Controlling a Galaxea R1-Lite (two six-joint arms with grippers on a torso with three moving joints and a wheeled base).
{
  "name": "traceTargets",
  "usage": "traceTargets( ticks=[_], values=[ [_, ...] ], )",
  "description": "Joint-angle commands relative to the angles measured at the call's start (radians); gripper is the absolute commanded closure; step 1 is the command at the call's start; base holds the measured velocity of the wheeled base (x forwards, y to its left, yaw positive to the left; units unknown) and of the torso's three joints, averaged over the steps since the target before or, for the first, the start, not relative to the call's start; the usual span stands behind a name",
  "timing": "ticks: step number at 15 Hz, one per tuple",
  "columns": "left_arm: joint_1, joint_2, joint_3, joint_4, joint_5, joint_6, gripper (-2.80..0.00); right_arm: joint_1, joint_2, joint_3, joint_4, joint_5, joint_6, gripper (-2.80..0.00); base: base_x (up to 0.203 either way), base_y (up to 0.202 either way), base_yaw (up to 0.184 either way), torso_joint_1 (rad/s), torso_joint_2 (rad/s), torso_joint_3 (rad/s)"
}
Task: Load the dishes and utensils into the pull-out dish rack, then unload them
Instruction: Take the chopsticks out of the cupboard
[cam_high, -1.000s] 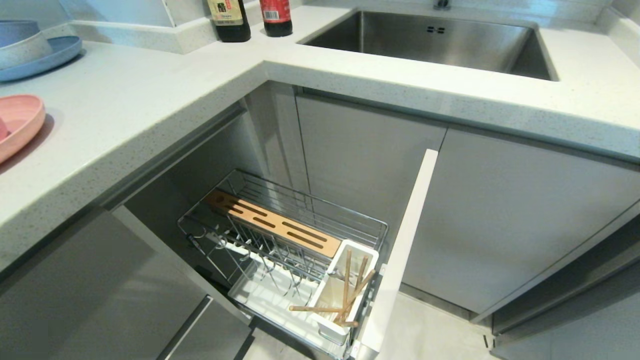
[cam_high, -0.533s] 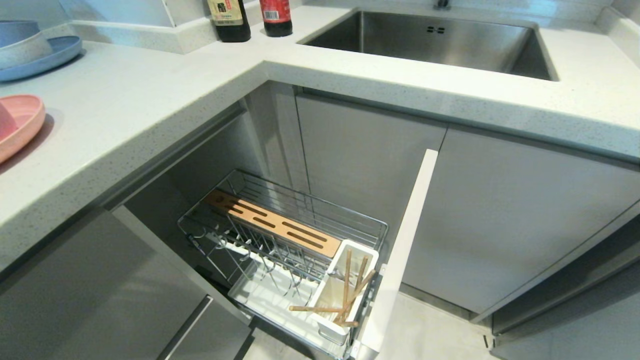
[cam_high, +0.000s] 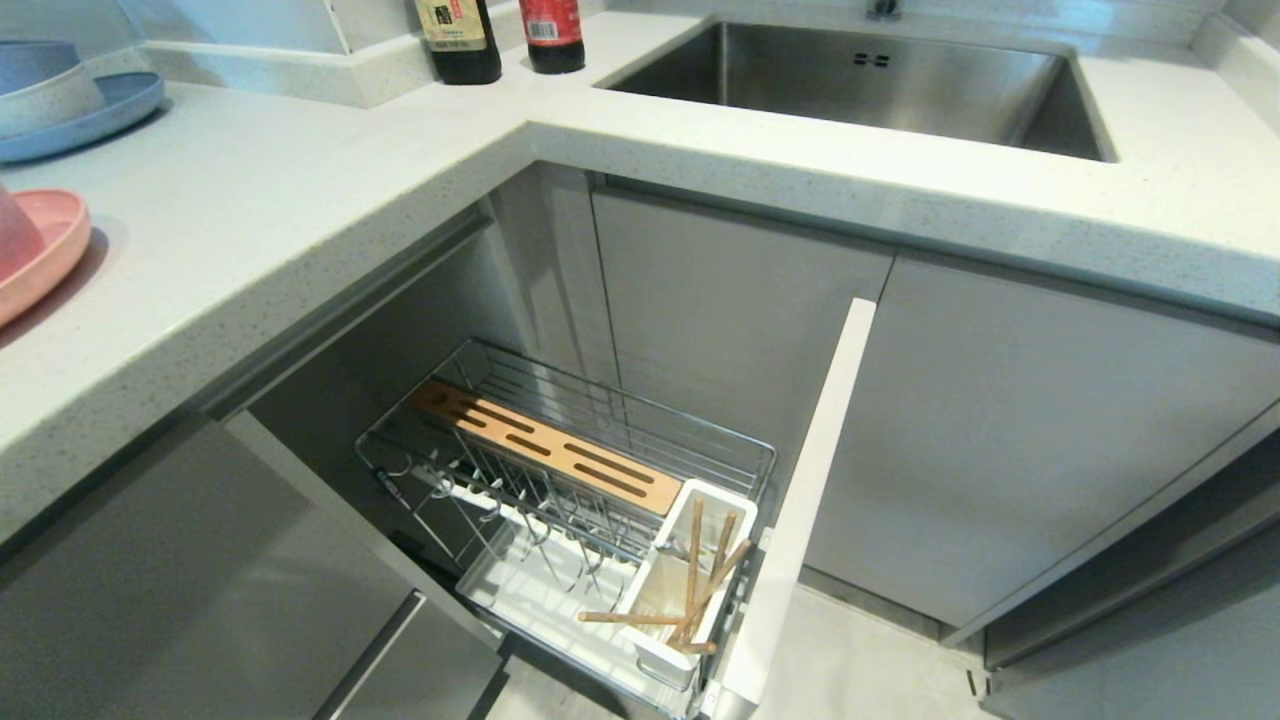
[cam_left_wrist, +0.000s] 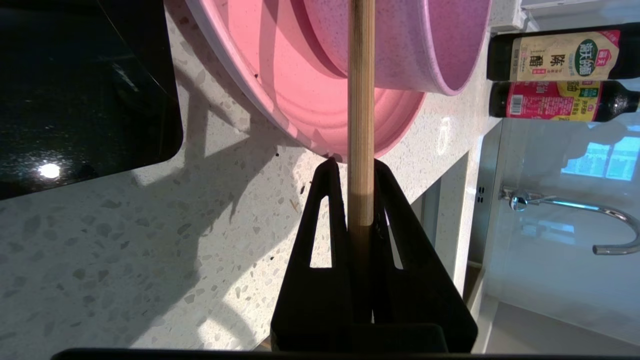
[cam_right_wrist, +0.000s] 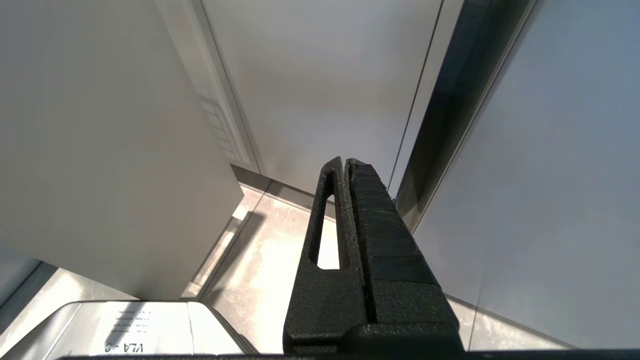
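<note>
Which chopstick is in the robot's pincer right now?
The lone chopstick over the pink plate, clamped in the left pincer above the counter. The other chopsticks sit untouched in the rack's white utensil cup.

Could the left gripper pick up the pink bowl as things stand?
Probably not yet: the left gripper is shut on a wooden chopstick, so it has no free grip, though the pink bowl sits close ahead on the pink plate.

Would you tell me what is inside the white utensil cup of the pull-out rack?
Light wooden chopsticks stand crossed in the white utensil cup, one lying over its rim towards the drip tray. Something shiny shows behind them; the cup's bottom is hidden.
</note>
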Motion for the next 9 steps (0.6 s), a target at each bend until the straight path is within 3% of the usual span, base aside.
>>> traceTargets(
  ticks=[1, 4, 5, 9],
  values=[
    [0.0, 0.003, 0.002, 0.004, -0.008, -0.004, 0.0, 0.0, 0.0, 0.002, 0.0, 0.0, 0.0, 0.0, 0.0, 0.0, 0.0, 0.0, 0.0, 0.0],
    [0.0, 0.001, 0.003, 0.004, -0.01, -0.004, 0.0, 0.0, 0.0, 0.002, 0.001, 0.0, 0.0, 0.0, 0.0, 0.0, 0.0, 0.0, 0.0, 0.0],
    [0.0, 0.001, 0.003, 0.004, -0.014, -0.004, -2.8, 0.0, 0.0, 0.002, 0.001, 0.0, 0.0, 0.0, 0.0, 0.0, 0.0, 0.0, 0.0, 0.0],
    [0.002, 0.0, 0.003, 0.004, -0.014, -0.004, -2.8, 0.0, 0.0, 0.002, 0.0, 0.0, 0.0, 0.0, 0.0, 0.0, 0.0, 0.0, 0.0, 0.0]
  ],
)
